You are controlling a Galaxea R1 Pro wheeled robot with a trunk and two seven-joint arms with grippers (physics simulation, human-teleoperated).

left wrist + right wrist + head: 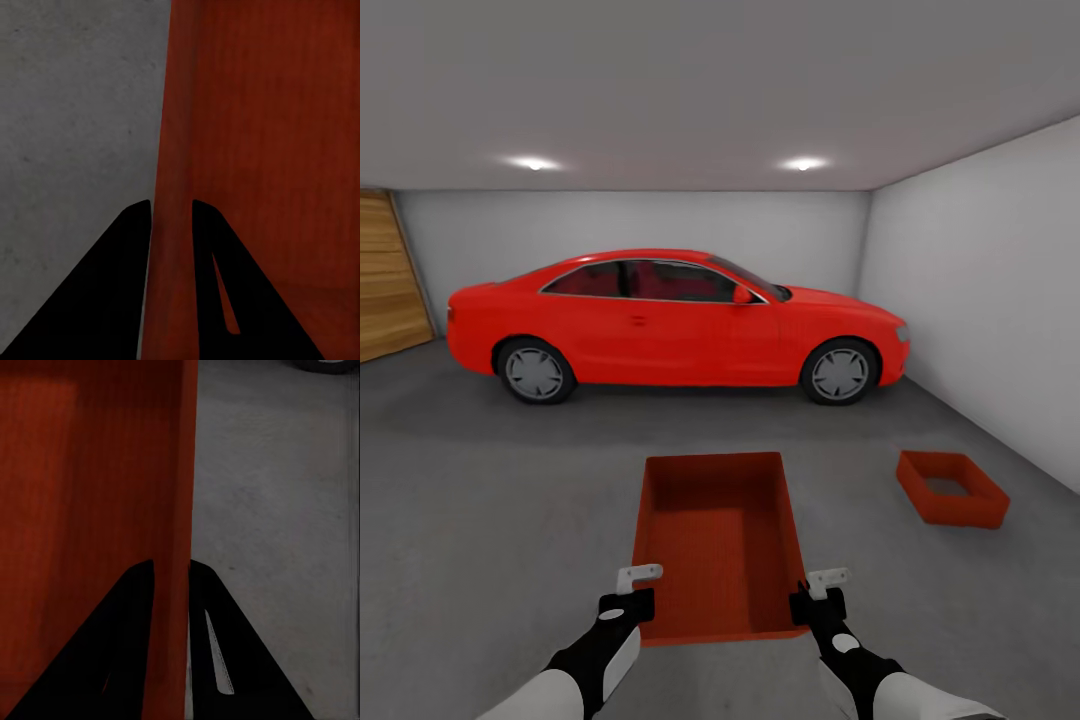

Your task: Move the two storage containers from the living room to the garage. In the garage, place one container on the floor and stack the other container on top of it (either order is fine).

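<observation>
ahead of the held container (717, 535), pointing lengthwise at the red car (675, 325), open floor (490, 500); left gripper (171, 214) and right gripper (172, 574) clench its side walls.

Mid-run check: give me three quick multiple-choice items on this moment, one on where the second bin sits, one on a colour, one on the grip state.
1. Where is the bin that is not being carried?
A. On the floor ahead to the right, near the wall
B. On the car's roof
C. Stacked inside the carried bin

2. What colour is the car?
A. Blue
B. Red
C. White

3. How is the carried bin held?
A. By the left gripper alone
B. Resting on the floor, both grippers open
C. Both grippers clamped on its side walls

Answers:
1 A: the floor bin sits on the grey floor beside the right wall.
2 B: the car is red.
3 C: the left gripper and right gripper each straddle a wall of the carried bin.
</observation>
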